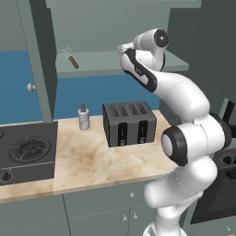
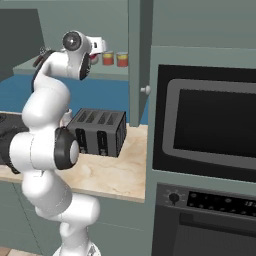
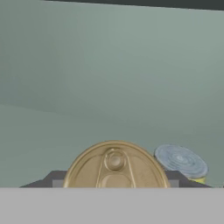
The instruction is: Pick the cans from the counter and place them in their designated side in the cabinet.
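Up at the cabinet shelf [image 1: 97, 69], my gripper [image 3: 115, 183] is shut on a can with a gold pull-tab lid [image 3: 115, 164]. A dark fingertip [image 3: 53, 179] shows on each side of the can. In the right base view this red can [image 2: 108, 58] stands on the shelf board just beyond the hand [image 2: 100, 47]. Two other cans [image 3: 181, 161], one with a bluish-grey top, stand free to the right of it on the same board and appear as orange-red and yellow tins. The counter [image 1: 92, 161] below carries no can.
A whisk with a brown handle [image 1: 70, 58] lies on the left part of the shelf. The open cabinet door [image 2: 137, 60] stands right of the cans. On the counter are a black toaster [image 1: 129, 123] and a pale pump bottle [image 1: 83, 117]. The stove [image 1: 27, 152] is at the left.
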Controlling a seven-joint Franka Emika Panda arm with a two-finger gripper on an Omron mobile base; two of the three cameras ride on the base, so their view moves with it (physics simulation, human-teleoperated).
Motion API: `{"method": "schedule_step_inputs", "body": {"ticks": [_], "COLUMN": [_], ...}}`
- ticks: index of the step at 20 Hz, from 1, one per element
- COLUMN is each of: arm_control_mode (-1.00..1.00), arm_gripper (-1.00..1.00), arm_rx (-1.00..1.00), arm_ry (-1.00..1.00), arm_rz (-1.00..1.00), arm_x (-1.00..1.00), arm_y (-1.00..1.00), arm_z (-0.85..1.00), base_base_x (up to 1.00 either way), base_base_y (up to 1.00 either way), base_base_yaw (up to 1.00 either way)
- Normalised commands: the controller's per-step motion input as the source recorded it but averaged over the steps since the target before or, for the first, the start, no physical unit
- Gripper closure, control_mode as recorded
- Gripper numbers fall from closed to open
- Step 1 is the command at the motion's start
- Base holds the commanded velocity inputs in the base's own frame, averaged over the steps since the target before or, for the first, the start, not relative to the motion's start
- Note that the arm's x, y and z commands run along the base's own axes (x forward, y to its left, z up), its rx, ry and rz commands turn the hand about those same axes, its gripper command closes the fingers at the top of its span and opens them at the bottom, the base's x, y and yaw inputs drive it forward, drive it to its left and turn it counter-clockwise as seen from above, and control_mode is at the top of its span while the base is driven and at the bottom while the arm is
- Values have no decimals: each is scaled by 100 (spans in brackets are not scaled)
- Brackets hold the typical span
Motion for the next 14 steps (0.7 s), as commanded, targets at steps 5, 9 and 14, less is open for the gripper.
{"method": "schedule_step_inputs", "body": {"ticks": [5, 9, 14], "arm_control_mode": [-100, -100, -100], "arm_gripper": [100, 100, 100], "arm_rx": [0, 0, 0], "arm_ry": [1, 3, 1], "arm_rz": [0, 0, 0], "arm_x": [22, 19, 18], "arm_y": [-3, 0, -1], "arm_z": [-9, -13, -6], "base_base_x": [0, 0, 0], "base_base_y": [0, 0, 0], "base_base_yaw": [0, 0, 0]}}
